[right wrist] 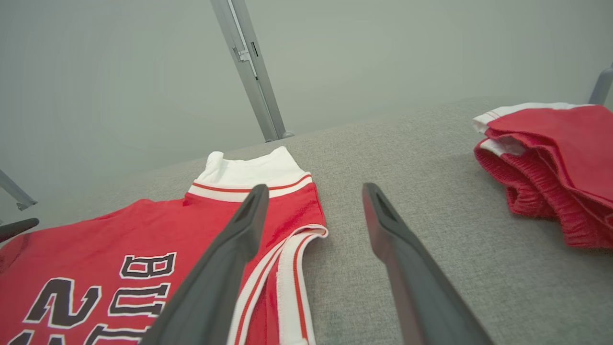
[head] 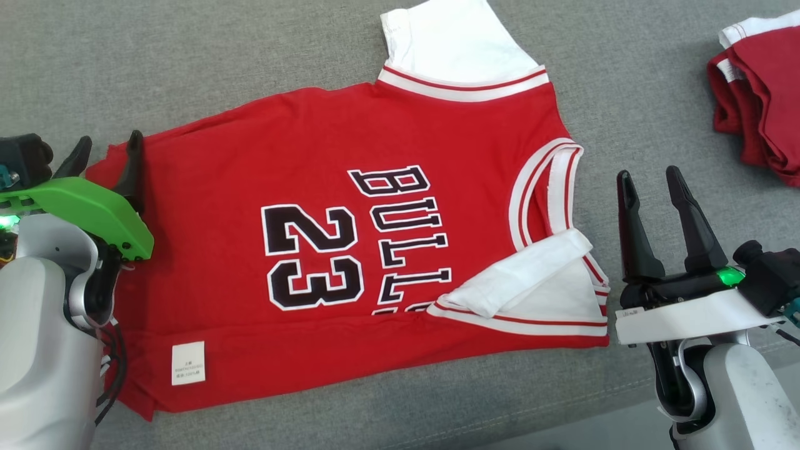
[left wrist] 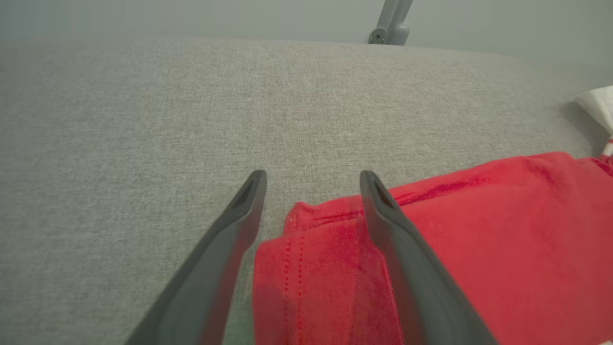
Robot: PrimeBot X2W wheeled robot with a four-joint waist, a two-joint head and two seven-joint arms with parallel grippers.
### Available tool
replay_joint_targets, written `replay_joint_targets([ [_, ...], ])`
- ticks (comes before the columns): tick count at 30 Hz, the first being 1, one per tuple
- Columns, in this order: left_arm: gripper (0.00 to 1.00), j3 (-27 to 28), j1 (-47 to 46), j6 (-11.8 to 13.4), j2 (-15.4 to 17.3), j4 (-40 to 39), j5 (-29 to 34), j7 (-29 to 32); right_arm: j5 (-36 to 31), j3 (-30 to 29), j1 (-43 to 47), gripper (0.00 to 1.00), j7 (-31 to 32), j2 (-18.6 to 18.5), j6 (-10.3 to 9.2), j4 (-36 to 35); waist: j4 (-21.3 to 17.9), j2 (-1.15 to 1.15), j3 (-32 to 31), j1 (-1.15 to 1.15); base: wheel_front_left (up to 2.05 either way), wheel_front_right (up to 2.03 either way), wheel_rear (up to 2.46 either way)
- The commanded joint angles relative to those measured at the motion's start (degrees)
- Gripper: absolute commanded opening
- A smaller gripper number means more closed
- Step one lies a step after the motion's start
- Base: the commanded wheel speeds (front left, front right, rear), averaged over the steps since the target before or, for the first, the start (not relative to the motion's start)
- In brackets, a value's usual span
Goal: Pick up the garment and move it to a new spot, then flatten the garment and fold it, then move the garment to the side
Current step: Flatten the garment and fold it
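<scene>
At the left edge of the grey cloth-covered desk (head: 187, 50), the robot's left gripper (head: 109, 142) stands with its fingers spread apart, straddling the far hem corner of the red jersey (head: 250, 156) (in the left wrist view one finger lies over the red cloth and the other over bare desk, with the stitched corner between them). Whether the fingers touch the cloth cannot be told. The jersey lies number side up across the middle of the desk, its long axis running left to right: hem at the left, neckline at the right. One white sleeve (head: 450, 44) is spread toward the far side, and the near white sleeve (head: 531, 281) is folded back over the body. Just beside the neckline end, on the right, the right gripper (head: 650, 176) hovers open and empty over bare desk, apart from the cloth. A folded pile of red garments (head: 762, 106) sits well apart at the far right. Judged from this layout, each arm is nearer its own end, and the coming pinch looks to be the left's, at the hem.
</scene>
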Motion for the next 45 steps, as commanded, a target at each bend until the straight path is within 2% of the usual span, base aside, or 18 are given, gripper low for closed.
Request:
replay_joint_targets([
  [1, 1.00, 0.0, -0.9, -0.4, 0.2, 0.8, -0.6, 0.3, 0.5, 0.0, -0.7, 1.00, -0.4, 0.0, -0.03, 0.2, -1.1, 0.00, 1.1, 0.00, 0.00, 0.00, 0.00],
  [9, 1.00, -1.1, -2.1, -1.8, -0.1, 7.6, -2.6, 3.0, 2.0, -0.6, -2.7, 1.00, -0.9, -1.3, -0.03, 2.4, -1.0, 0.00, 1.4, 0.00, 0.00, 0.00, 0.00],
  [10, 0.39, -1.2, -2.3, -1.9, -0.1, 7.9, -2.8, 2.7, 2.0, -0.9, -3.3, 1.00, -1.0, -1.8, -0.03, 2.7, -1.0, 0.00, 1.5, 0.00, 0.00, 0.00, 0.00],
  [11, 0.00, -1.2, -2.5, -2.1, 0.0, 8.0, -2.8, 2.6, 2.0, -1.1, -4.1, 1.00, -1.0, -2.3, -0.03, 3.1, -1.0, 0.00, 1.6, 0.00, 0.00, 0.00, 0.00],
  [19, 0.00, -1.9, -5.2, -1.4, -0.3, 6.2, -1.1, -0.8, 4.2, -1.5, -15.3, 1.00, -0.9, -7.2, -0.03, 7.4, 0.4, 0.00, 3.5, 0.00, 0.00, 0.00, 0.00],
  [26, 0.00, -3.3, -8.1, -0.2, -1.5, 1.6, 0.8, -3.4, 7.0, 2.4, -29.5, 1.00, 1.0, -12.3, -0.03, 16.0, 3.8, 0.00, 6.8, 0.00, 0.00, 0.00, 0.00],
  [30, 0.00, -4.9, -10.2, 0.0, -3.7, -1.4, 1.2, -4.0, 9.3, 6.7, -38.7, 1.00, 2.6, -15.0, -0.02, 23.1, 7.6, 0.00, 9.9, 0.00, 0.00, 0.00, 0.00],
  [36, 0.00, -6.9, -12.3, -0.2, -6.2, -3.9, 1.9, -5.5, 11.7, 13.8, -47.4, 1.00, 5.0, -16.4, -0.03, 31.6, 11.5, 0.00, 13.6, 0.00, 0.00, 0.00, 0.00],
  [45, 0.00, -8.9, -14.0, -0.8, -8.0, -3.2, 2.4, -7.0, 16.9, 24.7, -54.8, 1.00, 10.3, -18.0, -0.03, 40.2, 13.2, 0.00, 15.4, 0.00, 0.00, 0.00, 0.00],
])
